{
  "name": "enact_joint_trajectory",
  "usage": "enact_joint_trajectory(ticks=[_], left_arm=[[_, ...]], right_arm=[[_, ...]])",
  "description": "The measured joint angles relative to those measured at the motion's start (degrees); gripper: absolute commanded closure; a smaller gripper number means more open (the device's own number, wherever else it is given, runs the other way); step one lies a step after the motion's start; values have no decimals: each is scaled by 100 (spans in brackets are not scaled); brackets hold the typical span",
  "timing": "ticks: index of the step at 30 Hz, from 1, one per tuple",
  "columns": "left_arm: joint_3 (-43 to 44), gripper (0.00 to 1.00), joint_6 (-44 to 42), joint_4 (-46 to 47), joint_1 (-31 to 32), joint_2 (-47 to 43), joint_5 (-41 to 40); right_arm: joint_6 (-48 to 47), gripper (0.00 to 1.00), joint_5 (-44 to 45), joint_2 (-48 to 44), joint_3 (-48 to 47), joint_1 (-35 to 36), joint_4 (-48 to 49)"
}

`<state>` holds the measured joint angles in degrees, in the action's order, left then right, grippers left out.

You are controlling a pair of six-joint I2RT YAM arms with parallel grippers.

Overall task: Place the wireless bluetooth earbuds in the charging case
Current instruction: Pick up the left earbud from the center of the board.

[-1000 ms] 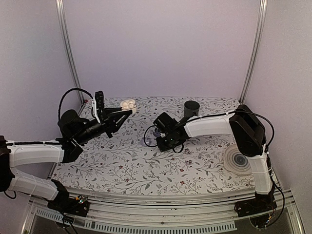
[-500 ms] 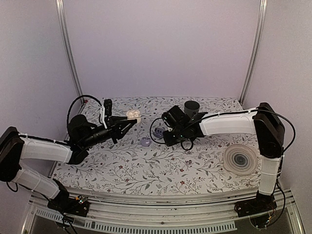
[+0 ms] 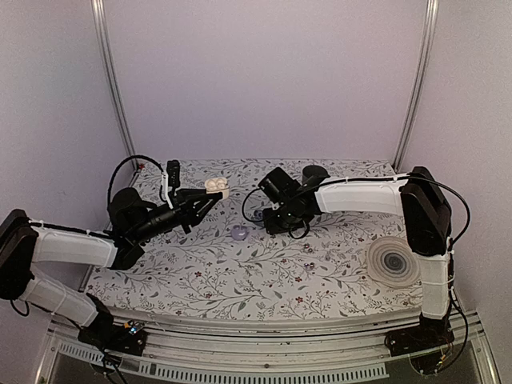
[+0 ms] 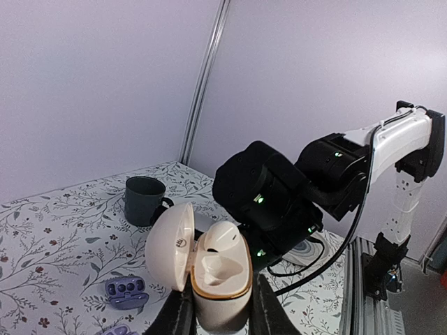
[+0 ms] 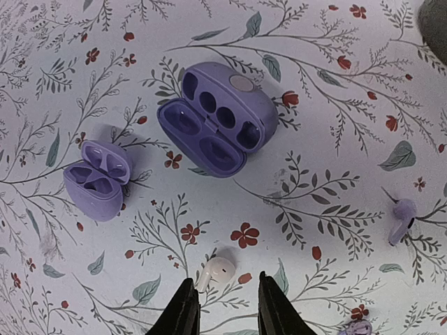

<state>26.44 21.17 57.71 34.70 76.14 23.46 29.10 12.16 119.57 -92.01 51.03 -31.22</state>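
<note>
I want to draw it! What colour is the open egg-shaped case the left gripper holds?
The open egg-shaped case is cream-white, tan-rimmed; left wrist view shows it best.

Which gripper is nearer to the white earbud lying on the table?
Right. The right gripper hangs just over the white earbud; the left gripper holds the cream case, well apart.

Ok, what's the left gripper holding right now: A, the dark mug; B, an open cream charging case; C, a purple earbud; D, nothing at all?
B: the left wrist view shows the left gripper shut on the cream charging case, which is lifted clear of the table with its lid swung open.
</note>
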Motion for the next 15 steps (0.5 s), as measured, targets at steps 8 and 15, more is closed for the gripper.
enact_joint_trajectory(ticks=[8, 15], left_arm=[[-33, 100, 0, -17, -26, -345, 0], [-114, 100, 33, -9, -42, -387, 52]], right_arm=[[1182, 66, -179, 396, -44, -13, -186], [2153, 67, -179, 531, -234, -42, -389]])
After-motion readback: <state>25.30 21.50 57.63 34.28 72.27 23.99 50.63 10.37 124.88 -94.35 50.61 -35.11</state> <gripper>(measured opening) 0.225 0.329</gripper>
